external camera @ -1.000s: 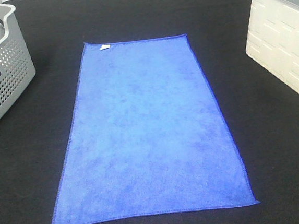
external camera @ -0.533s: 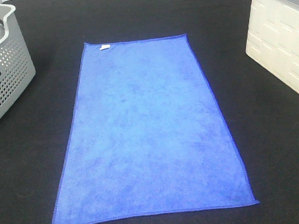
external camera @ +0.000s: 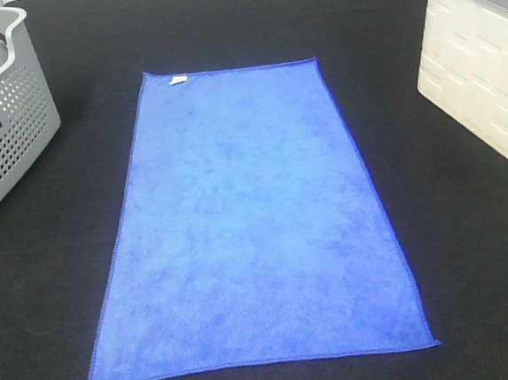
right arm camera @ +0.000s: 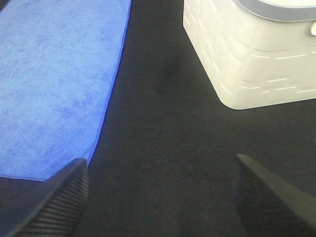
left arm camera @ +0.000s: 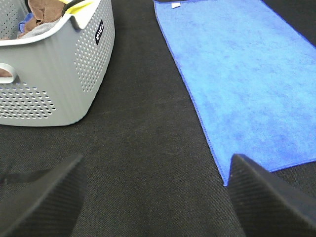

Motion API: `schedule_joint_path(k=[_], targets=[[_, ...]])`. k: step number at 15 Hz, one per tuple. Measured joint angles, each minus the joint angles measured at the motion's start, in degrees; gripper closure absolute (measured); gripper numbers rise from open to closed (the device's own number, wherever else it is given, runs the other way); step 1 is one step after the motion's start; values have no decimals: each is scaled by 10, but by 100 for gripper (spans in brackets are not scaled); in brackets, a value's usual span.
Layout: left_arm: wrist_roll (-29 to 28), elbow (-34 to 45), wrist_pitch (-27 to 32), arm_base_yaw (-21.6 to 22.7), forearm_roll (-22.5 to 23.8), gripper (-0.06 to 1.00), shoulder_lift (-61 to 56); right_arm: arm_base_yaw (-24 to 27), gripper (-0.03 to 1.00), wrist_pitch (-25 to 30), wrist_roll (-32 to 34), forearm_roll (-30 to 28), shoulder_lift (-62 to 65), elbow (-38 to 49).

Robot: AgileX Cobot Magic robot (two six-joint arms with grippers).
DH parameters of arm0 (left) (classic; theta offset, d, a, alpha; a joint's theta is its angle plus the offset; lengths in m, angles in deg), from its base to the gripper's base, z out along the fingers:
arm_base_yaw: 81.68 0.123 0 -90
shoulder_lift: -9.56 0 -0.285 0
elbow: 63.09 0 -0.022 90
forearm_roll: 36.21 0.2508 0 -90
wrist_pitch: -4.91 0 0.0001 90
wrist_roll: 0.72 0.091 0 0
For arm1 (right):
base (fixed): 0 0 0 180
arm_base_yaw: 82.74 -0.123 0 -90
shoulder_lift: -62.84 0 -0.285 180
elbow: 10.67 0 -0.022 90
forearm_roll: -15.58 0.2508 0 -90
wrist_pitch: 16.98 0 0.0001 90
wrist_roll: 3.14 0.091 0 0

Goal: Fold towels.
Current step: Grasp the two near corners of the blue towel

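Exterior high: plush, stitched-edge rectangular towel (external camera: 253,226) lies flat, long axis running near-to-far; left gripper (left arm camera: 155,170) and right gripper (right arm camera: 160,165) spread apart.

Just one bright royal-blue microfibre towel (external camera: 250,226), spread out totally flat and unfolded, pretty much dead centre from the high camera. Long sides run 12 to 6 o'clock, stitched edges showing, lying smooth. Little white tag (external camera: 177,78) sits at its 11 o'clock corner.
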Motion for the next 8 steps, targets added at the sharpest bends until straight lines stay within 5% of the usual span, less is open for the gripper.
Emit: schedule_joint_path(k=[8], targets=[[0, 0, 0, 0, 0, 19, 0, 0, 21, 0, 0, 0, 0, 0]])
